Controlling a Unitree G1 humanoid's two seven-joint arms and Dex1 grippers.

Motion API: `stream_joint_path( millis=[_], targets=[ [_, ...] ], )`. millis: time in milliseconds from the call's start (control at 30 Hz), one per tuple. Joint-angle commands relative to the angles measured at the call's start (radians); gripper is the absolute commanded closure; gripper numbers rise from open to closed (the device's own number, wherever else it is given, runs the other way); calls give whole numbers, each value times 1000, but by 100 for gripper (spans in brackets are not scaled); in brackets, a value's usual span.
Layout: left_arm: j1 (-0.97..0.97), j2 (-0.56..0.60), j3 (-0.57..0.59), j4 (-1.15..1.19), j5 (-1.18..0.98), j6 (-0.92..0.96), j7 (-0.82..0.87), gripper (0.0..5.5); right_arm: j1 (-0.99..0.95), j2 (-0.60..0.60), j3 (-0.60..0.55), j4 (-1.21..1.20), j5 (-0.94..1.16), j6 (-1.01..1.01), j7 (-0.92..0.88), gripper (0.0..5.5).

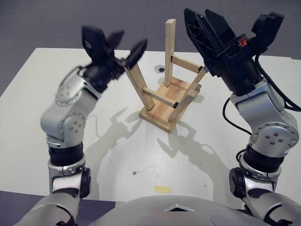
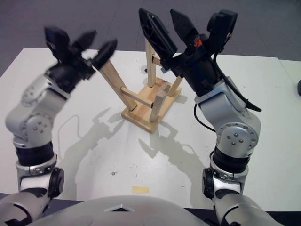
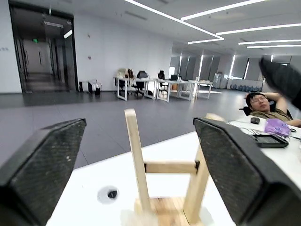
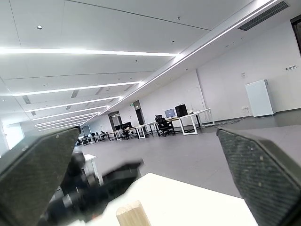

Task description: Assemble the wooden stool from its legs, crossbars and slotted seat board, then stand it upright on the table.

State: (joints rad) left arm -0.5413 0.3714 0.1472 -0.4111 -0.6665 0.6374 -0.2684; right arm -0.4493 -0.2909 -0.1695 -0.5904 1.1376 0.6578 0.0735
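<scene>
The wooden stool (image 1: 162,115) rests upside down on the white table, seat board flat and legs pointing up, with crossbars (image 1: 157,97) joining the legs. My left gripper (image 1: 128,43) is open at the top of the left-leaning leg (image 1: 138,82); in the left wrist view its pads (image 3: 42,160) frame the upright leg (image 3: 136,155). My right gripper (image 1: 197,14) is open, raised above the stool's right side and touching nothing. In the right wrist view a leg top (image 4: 134,214) shows between its pads (image 4: 263,174).
The white table (image 1: 47,80) has a small round hole (image 1: 161,69) behind the stool and a scrap of yellow tape (image 1: 162,189) near its front edge. Dark floor surrounds the table. A black cable (image 1: 225,115) loops beside my right arm.
</scene>
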Motion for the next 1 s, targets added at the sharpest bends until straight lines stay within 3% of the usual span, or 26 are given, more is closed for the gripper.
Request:
stream_joint_path(
  millis=[33,100,167,300,367,500,767,933,1000],
  targets=[
    [-267,10,36,44,27,-50,34,47,-42,-8,-20,-4,13,-18,-26,10],
    [-343,-20,27,73,7,-61,24,13,-78,-8,-32,-7,29,-28,-45,10],
    [-320,-28,-29,106,22,-48,-19,13,-95,-5,-42,-5,46,-37,-56,10],
    [-54,-9,-305,233,226,-122,-119,13,11,-11,24,-3,-8,-7,-47,10],
    [43,-29,-357,293,288,-155,-108,13,74,-5,64,-7,-45,-7,-39,10],
    [104,-67,-335,295,306,-174,-91,13,136,5,92,-20,-76,-12,-38,10],
    [24,-110,-296,256,310,-169,-81,13,133,16,81,-5,-105,-40,-25,10],
    [-73,-141,-160,170,217,-114,-33,13,123,-25,-47,47,-161,-78,-75,10],
    [-130,-158,-99,125,153,-76,1,13,171,-60,-42,26,-160,-41,-55,10]
  ],
)
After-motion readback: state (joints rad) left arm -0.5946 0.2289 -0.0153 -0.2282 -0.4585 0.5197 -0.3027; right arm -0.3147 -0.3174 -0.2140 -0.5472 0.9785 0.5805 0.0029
